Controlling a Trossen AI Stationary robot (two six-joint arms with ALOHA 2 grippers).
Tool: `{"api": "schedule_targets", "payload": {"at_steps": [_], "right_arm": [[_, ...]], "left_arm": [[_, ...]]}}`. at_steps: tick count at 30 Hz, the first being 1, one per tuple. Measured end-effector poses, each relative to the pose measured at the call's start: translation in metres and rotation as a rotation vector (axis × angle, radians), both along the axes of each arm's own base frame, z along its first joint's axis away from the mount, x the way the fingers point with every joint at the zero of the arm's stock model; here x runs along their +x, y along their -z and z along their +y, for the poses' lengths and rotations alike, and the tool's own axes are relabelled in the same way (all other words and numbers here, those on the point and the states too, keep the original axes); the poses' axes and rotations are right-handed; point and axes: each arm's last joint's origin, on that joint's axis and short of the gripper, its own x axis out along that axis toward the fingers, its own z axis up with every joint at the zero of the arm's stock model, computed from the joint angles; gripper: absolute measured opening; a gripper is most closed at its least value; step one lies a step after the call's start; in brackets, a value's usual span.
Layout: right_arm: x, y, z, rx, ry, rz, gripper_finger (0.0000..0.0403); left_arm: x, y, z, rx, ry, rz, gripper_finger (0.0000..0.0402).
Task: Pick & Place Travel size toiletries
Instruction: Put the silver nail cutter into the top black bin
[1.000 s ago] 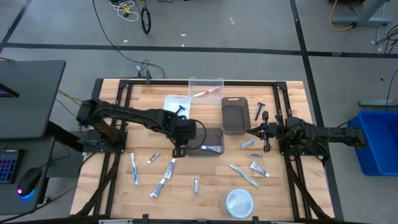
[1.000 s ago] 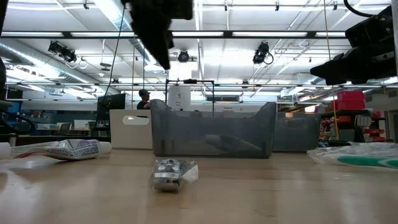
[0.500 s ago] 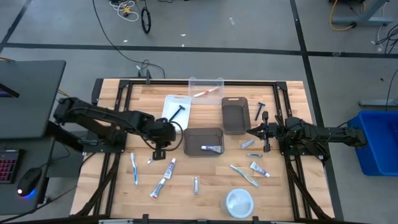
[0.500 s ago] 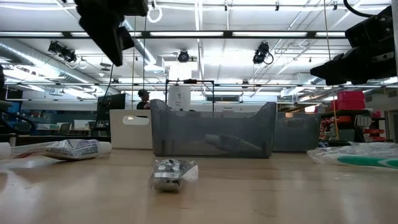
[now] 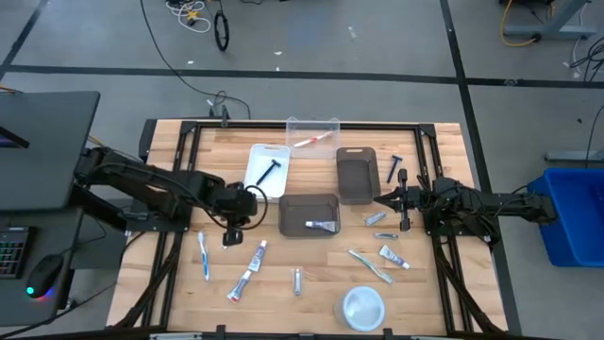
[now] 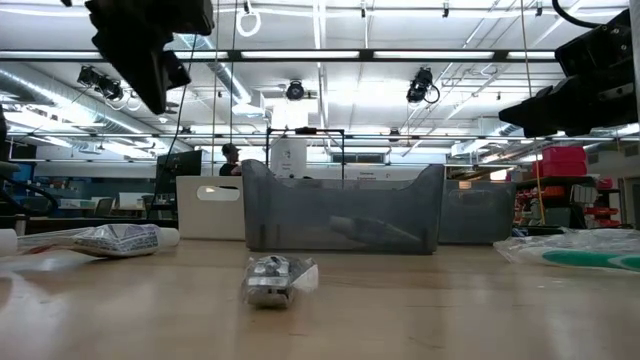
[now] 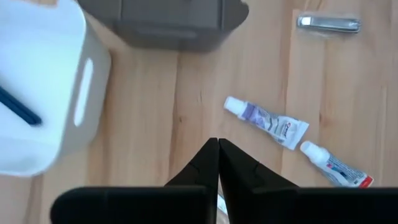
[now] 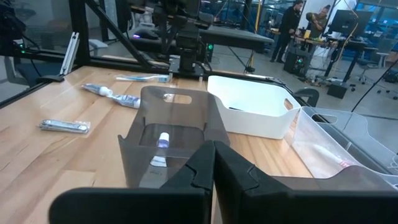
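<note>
Toothpaste tubes lie end to end in a slanted line on the bare wood just in front of the left gripper, which hovers shut and empty above them, far nearer than the shut, empty right gripper.

No legible text, brand, number or sign is found in any view. Small coloured printing is noted on the toothpaste tube and on a second tube in the left wrist view, but no word or letter can be made out. Markings on the packets in the low view cannot be read either.
</note>
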Motion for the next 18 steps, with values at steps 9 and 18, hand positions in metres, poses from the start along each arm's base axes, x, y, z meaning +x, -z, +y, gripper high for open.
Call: {"api": "schedule_targets", "payload": {"at_steps": [9,18], "right_arm": [[0.0,0.0,0.0,0.0,0.0,0.0,0.0013],[0.0,0.0,0.0,0.0,0.0,0.0,0.0014]], "left_arm": [[-0.008,0.024,-0.006,-0.06,-0.133,0.064,0.0019],[-0.015,0.039,-0.005,-0.122,-0.344,0.122,0.0014]]}}
